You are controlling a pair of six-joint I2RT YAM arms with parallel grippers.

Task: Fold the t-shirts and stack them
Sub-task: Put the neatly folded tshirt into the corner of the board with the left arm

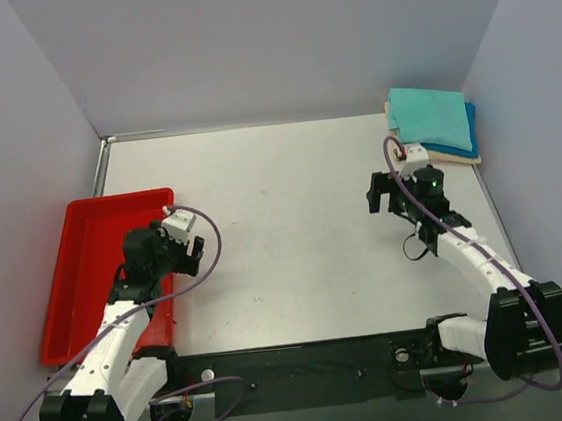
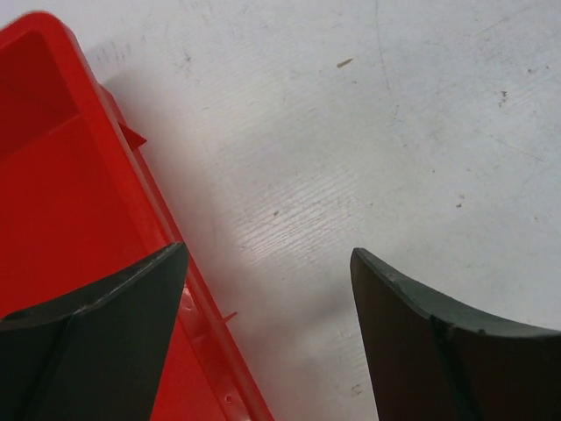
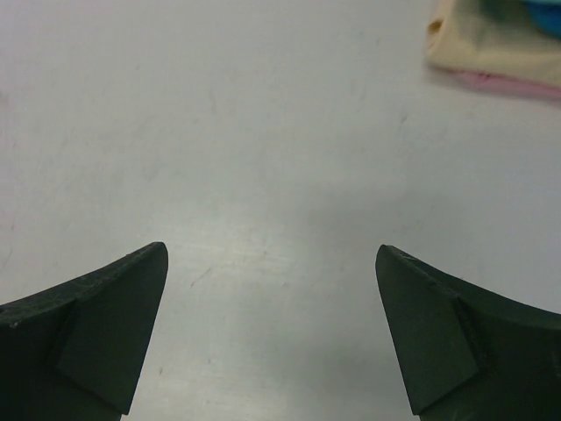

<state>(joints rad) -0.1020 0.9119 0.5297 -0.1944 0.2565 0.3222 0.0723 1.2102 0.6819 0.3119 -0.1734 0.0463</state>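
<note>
Four folded t-shirts lie stacked at the table's back right corner: the teal-green t-shirt (image 1: 432,117) on top, the bright blue t-shirt (image 1: 463,145) under it, then the cream t-shirt (image 1: 392,116), and a pink one at the bottom, only its edge showing. The right wrist view shows the cream t-shirt's corner (image 3: 491,44) and a bit of the blue one (image 3: 543,10). My right gripper (image 1: 382,192) is open and empty, just in front and left of the stack, over bare table (image 3: 272,254). My left gripper (image 1: 193,250) is open and empty beside the red tray (image 2: 267,263).
The red plastic tray (image 1: 119,200) lies along the left side of the table, and its right rim (image 2: 114,123) passes under my left finger. A thin pink strip (image 3: 504,84) shows under the cream shirt. Grey walls enclose the table on three sides.
</note>
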